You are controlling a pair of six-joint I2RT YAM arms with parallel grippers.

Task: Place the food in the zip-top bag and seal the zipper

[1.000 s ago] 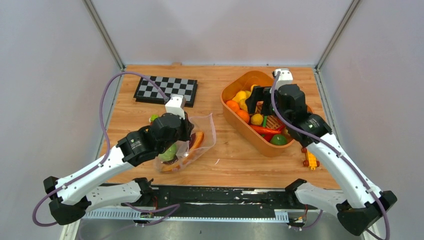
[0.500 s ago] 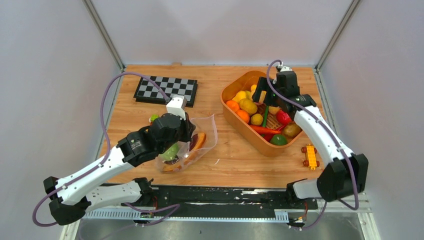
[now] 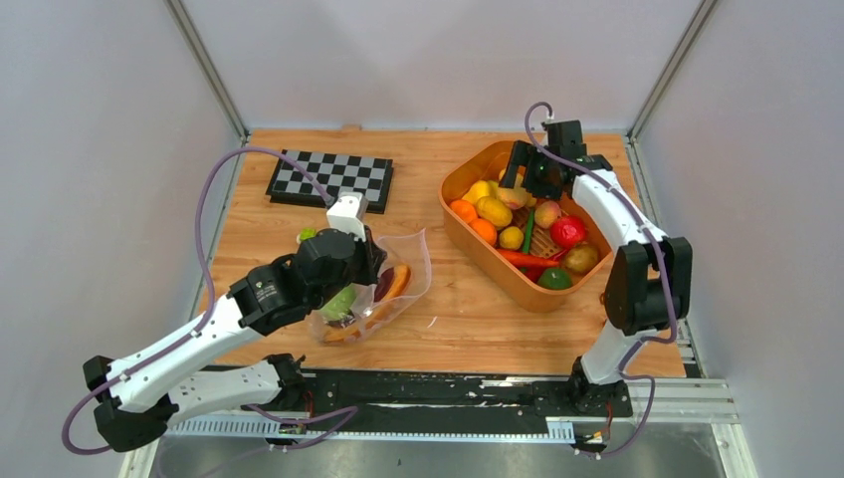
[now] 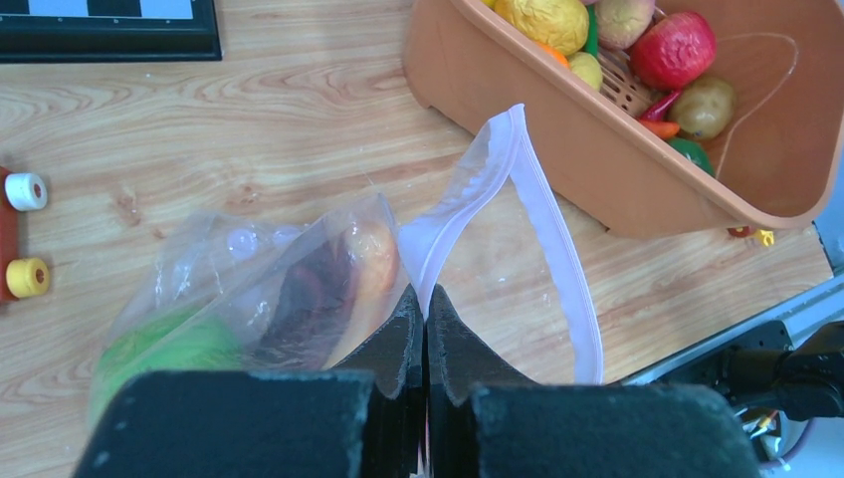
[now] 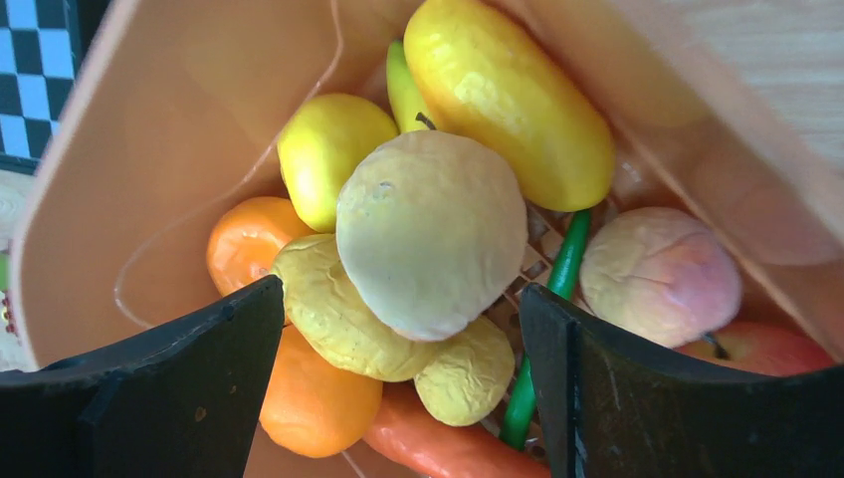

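Note:
The clear zip-top bag [image 3: 403,291] lies left of centre with its mouth open toward the tub. It holds a green fruit [image 4: 164,349] and the maroon slice with an orange rim [image 4: 323,294]. My left gripper [image 4: 426,299] is shut on the bag's mouth edge, where the whitish zipper [image 4: 557,249] begins. My right gripper [image 5: 403,299] is open and empty over the orange tub [image 3: 468,254]. Its fingers straddle a pale yellow fruit [image 5: 430,234]. A peach [image 5: 659,274] and a red apple [image 3: 568,231] lie in the tub beside it.
The tub [image 5: 149,149] also holds oranges, lemons, a carrot, a potato and a green stalk. The checkerboard [image 3: 330,179] lies at the back left. A wheeled block toy [image 4: 20,234] sits just left of the bag. The tub's near wall [image 4: 518,110] stands close to the bag's mouth.
My right arm has swung toward the back of the tub and come down, uncovering the peach and apple. My left gripper has stayed shut on the bag.

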